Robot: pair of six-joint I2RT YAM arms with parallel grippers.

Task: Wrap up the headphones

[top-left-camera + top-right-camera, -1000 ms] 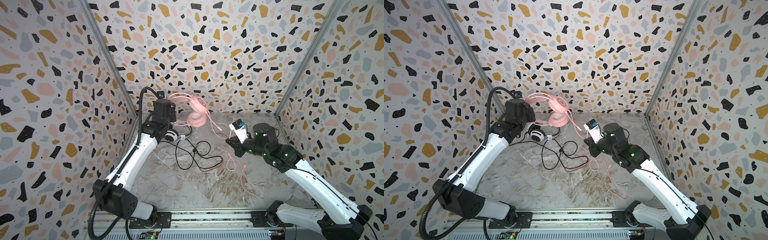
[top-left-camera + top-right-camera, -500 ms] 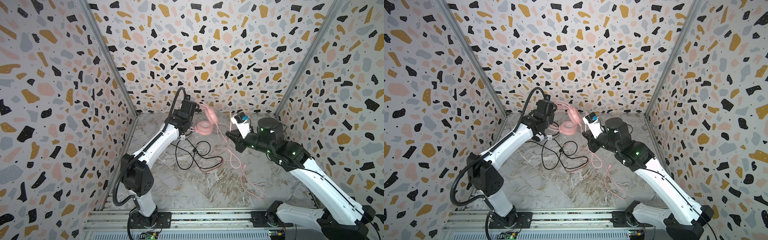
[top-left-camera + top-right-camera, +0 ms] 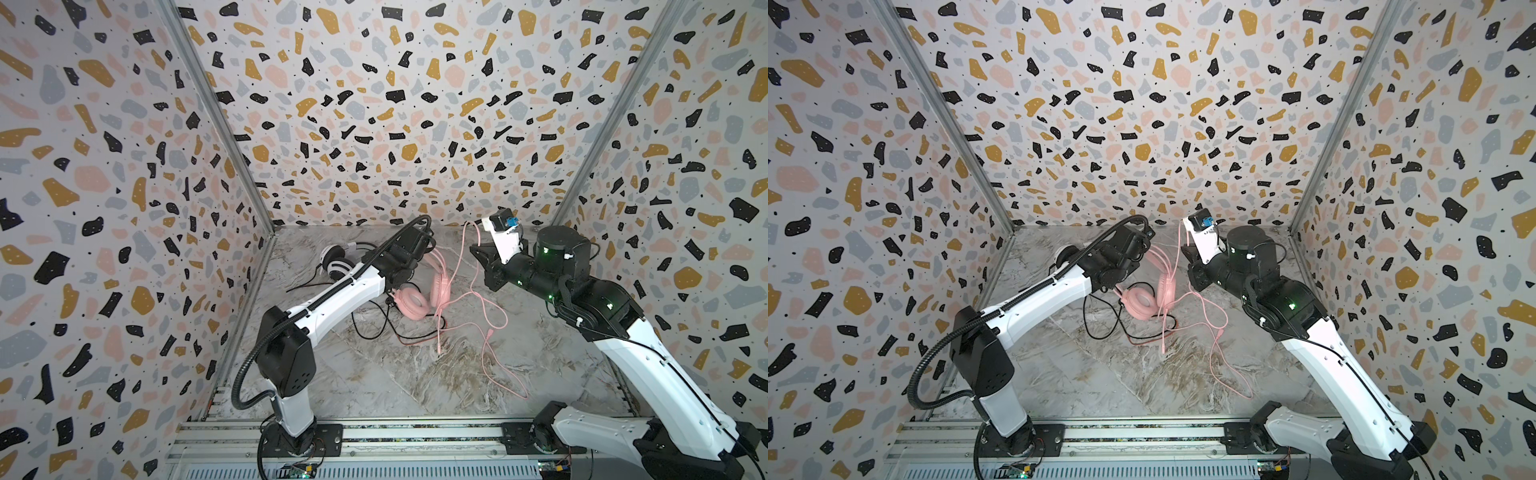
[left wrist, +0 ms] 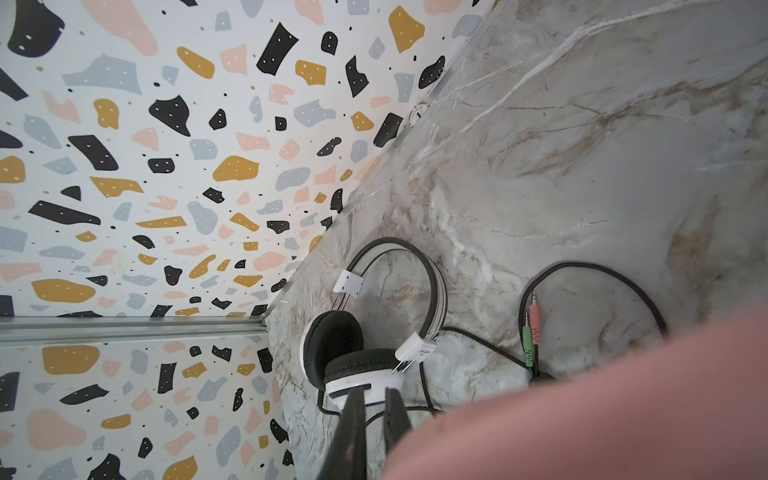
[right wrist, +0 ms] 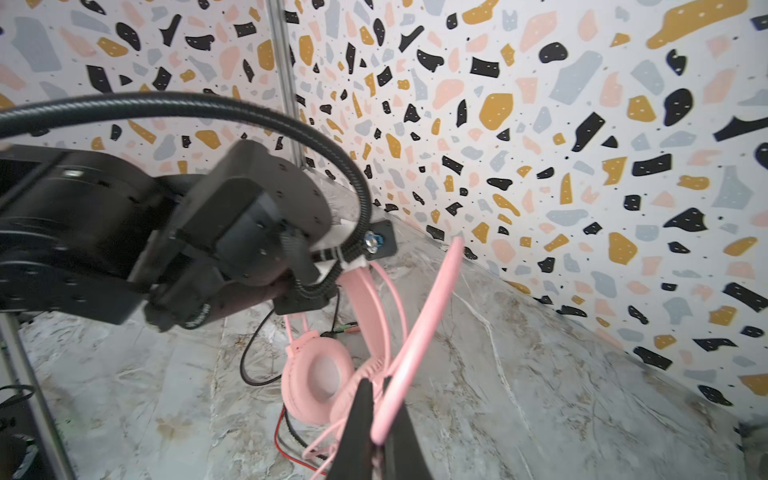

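The pink headphones (image 3: 411, 303) hang over mid-table in both top views (image 3: 1142, 303), ear cups down, headband rising to my left wrist. My left gripper (image 4: 376, 390) is shut on the blurred pink headband (image 4: 602, 407). My right gripper (image 5: 376, 384) is shut on the pink cable (image 5: 432, 299) and holds it up near the back wall (image 3: 477, 251). The rest of the pink cable trails over the table (image 3: 494, 357). The white headphones (image 4: 361, 365) sit in the back left corner (image 3: 336, 262), and their black cable (image 4: 602, 270) loops nearby.
Patterned walls (image 3: 374, 124) close in the marble table (image 3: 395, 374) on three sides. The black cable's loops (image 3: 374, 328) lie under and beside the pink ear cups. Its green and pink plugs (image 4: 532, 328) rest on the marble. A metal rail (image 3: 395, 434) runs along the front.
My left arm has swung from the back left toward the middle and come down, bringing the pink headphones lower over the table. My right gripper has risen slightly with the cable.
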